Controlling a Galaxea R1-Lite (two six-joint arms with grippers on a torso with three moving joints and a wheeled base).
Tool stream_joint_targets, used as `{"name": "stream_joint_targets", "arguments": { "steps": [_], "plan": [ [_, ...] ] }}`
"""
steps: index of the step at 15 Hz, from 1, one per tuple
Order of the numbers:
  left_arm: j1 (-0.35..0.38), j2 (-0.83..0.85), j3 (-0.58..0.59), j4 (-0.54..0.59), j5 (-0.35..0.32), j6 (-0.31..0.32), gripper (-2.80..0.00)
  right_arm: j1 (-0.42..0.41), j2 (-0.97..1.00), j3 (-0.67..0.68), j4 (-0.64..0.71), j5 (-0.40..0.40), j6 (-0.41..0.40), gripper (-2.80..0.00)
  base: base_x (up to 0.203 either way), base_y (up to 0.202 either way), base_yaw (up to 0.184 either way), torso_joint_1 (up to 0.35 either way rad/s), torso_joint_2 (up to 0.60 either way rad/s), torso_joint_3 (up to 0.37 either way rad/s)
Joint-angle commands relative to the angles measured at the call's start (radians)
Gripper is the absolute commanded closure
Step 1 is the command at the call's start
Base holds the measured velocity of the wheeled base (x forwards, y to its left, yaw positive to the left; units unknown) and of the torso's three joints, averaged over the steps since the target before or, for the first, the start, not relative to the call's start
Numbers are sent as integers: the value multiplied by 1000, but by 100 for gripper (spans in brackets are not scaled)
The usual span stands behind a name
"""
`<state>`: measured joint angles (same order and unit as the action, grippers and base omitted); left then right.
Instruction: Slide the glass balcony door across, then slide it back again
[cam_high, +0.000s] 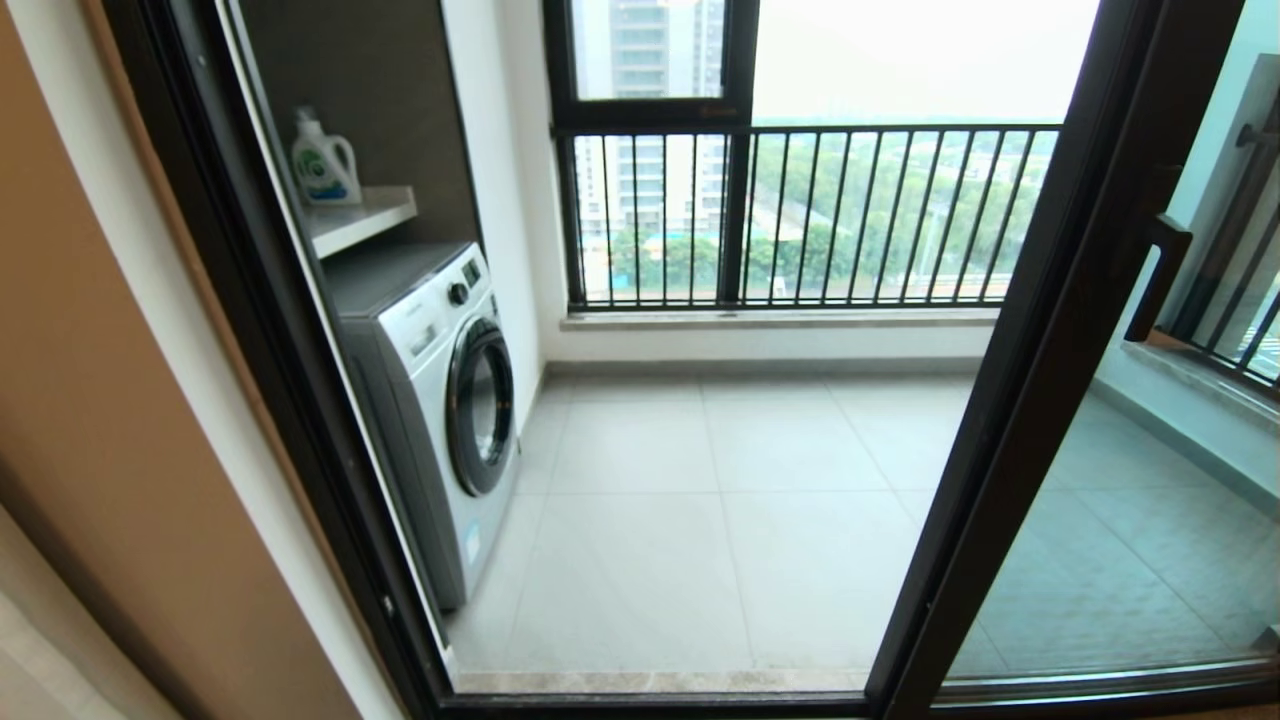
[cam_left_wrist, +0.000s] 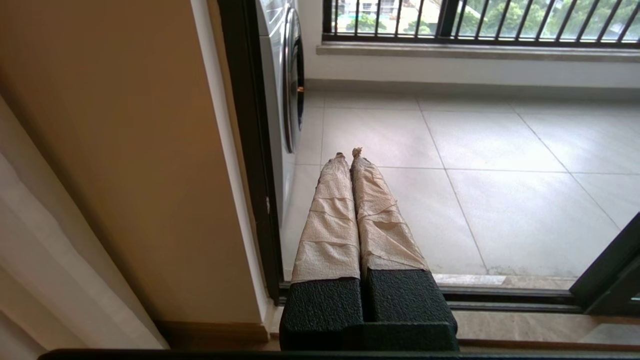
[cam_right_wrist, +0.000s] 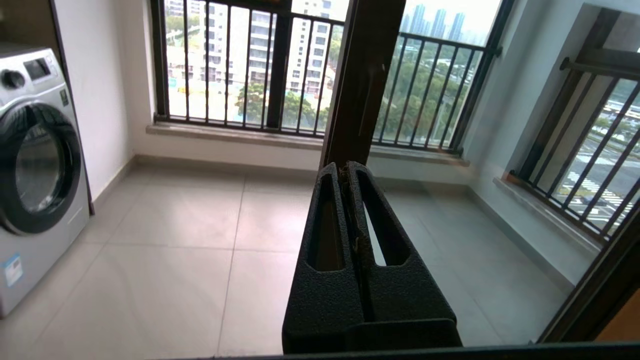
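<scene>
The door (cam_high: 1040, 380) stands slid to the right, its dark stile crossing the head view and its bar handle (cam_high: 1157, 280) on the far side, leaving the opening onto the balcony floor (cam_high: 720, 520) clear. The washer (cam_high: 440, 400) sits left. The right gripper (cam_right_wrist: 348, 170) points at the stile, fingers pressed together and empty (probably to push, not grasp). The left gripper (cam_left_wrist: 348, 152), idle near the frame, is likewise closed on nothing. Neither arm shows from the head.
</scene>
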<state>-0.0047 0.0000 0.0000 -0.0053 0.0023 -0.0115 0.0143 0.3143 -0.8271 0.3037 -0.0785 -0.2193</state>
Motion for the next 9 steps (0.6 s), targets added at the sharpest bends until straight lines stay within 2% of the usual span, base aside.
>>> {"name": "stream_joint_targets", "arguments": {
  "steps": [1,3,6,7,9],
  "plan": [
    [0,2,0,-1,1,-1,0,-3,-279,56,194,9,0,0,0,0,0,0,0,0],
    [0,2,0,-1,1,-1,0,-5,-318,175,263,18,67,0,0,0,0,0,0,0],
    [0,2,0,-1,1,-1,0,-6,-315,396,238,45,107,0,0,0,0,0,0,0],
    [0,2,0,-1,1,-1,0,-6,-315,478,168,57,109,0,0,0,0,0,0,0],
    [0,2,0,-1,1,-1,0,-7,-315,721,-109,90,82,0,0,0,0,0,0,0]
  ]
}}
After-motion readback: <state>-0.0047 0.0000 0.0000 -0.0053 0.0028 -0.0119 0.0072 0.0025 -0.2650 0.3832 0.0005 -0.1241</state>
